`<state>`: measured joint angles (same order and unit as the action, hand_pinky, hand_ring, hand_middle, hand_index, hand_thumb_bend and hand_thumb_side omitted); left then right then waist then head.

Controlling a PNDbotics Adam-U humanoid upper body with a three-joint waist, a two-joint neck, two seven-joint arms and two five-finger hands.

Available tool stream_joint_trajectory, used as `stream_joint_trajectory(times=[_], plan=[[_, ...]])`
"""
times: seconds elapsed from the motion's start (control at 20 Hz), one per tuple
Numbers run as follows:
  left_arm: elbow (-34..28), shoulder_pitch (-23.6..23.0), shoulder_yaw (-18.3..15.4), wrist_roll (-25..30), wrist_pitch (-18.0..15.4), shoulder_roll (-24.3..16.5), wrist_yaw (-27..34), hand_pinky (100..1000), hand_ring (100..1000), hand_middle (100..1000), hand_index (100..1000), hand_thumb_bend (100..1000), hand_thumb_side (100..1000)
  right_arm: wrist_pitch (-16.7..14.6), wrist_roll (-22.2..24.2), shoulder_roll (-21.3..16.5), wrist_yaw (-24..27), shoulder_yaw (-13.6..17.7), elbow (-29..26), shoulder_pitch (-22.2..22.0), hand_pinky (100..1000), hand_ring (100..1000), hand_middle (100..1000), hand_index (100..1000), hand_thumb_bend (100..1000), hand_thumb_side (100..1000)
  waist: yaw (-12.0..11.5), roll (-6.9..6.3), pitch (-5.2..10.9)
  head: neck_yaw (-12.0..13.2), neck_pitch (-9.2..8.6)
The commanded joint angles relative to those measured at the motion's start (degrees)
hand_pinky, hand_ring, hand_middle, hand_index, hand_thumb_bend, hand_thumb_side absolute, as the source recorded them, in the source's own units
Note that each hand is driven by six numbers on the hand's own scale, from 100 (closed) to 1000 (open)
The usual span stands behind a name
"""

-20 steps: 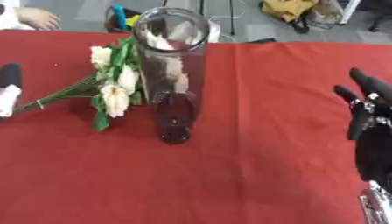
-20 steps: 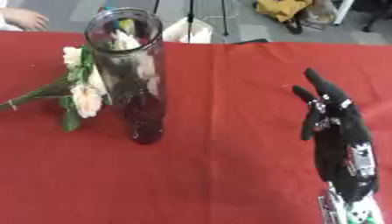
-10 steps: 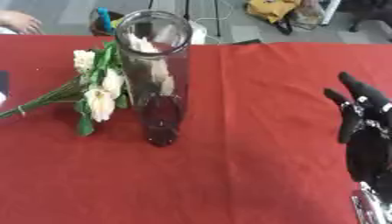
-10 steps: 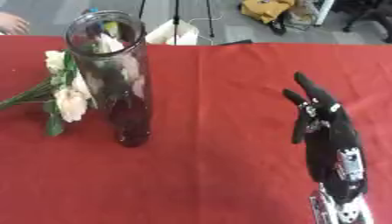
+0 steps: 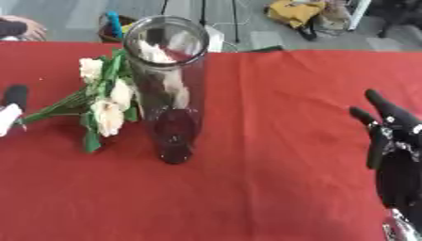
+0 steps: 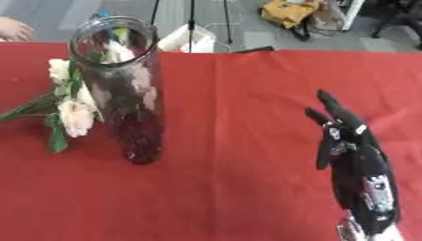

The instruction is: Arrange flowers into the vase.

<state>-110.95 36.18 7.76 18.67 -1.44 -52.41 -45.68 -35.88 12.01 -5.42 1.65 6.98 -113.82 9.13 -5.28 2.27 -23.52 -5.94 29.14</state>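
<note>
The right hand (image 6: 354,141) rises from the near right corner of the worktop (image 6: 231,188), its fingers straight and slightly spread, pointing toward the far edge and holding nothing; it stands well apart from everything else on the red cloth. At the left edge of the worktop, only a small part of the left hand (image 5: 12,106) shows in the left eye view, a black tip above a white piece, and whether its fingers are spread or curled cannot be told; it lies close to the stem ends of the flowers (image 5: 105,101). The flowers are a small bunch of cream blooms with green leaves and stems, lying flat on the cloth toward the far left part of the worktop, the stems running out to the left edge and the blooms resting just beside the vase (image 5: 169,89), apparently touching its left wall. The vase is a tall clear glass cylinder standing upright, left of the worktop's middle, its open mouth toward the far edge in these views and its base looking dark against the red.
</note>
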Motion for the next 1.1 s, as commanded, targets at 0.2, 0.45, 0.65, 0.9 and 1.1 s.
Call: stream_joint_trajectory(times=[0.2, 0.45, 0.65, 0.9, 1.1], plan=[[6.4, 4.16, 2.15, 5.21, -2.57, -0.97, -3.23, 779, 866, 885, 1000, 100, 595, 0.06, 0.64, 0.26, -1.1, -0.61, -0.77, 0.54, 901, 1000, 237, 891, 100, 1000, 0.24, 0.02, 0.74, 1.97, -1.07], [13.41, 7.57, 3.52, 6.64, -3.08, 1.33, -4.48, 792, 909, 915, 1000, 100, 704, 0.27, 1.17, 0.66, -1.59, -1.08, -0.77, 0.73, 903, 1000, 232, 890, 100, 1000, 0.55, 0.1, 0.44, 2.29, -1.91], [18.84, 10.01, 4.33, 7.76, -2.63, 3.23, -4.08, 811, 955, 942, 1000, 100, 824, 0.39, 1.55, 0.91, -1.92, -1.4, -0.77, 0.95, 905, 1000, 227, 889, 100, 1000, 1.04, 0.04, 0.1, 2.52, -2.77], [24.93, 13.11, 4.55, 8.19, -1.73, 5.33, -4.03, 816, 977, 945, 1000, 100, 855, 0.45, 2.03, 1.38, -2.45, -1.79, -0.77, 1.2, 907, 1000, 220, 889, 100, 1000, 1.69, 0.01, -0.43, 2.76, -3.56], [28.67, 14.78, 4.62, 7.89, -1.7, 6.4, -4.79, 843, 999, 971, 1000, 100, 940, 0.62, 2.39, 1.69, -3.02, -2.04, -0.77, 1.59, 909, 1000, 214, 888, 100, 1000, 2.16, -0.13, -1.03, 2.89, -4.21]])
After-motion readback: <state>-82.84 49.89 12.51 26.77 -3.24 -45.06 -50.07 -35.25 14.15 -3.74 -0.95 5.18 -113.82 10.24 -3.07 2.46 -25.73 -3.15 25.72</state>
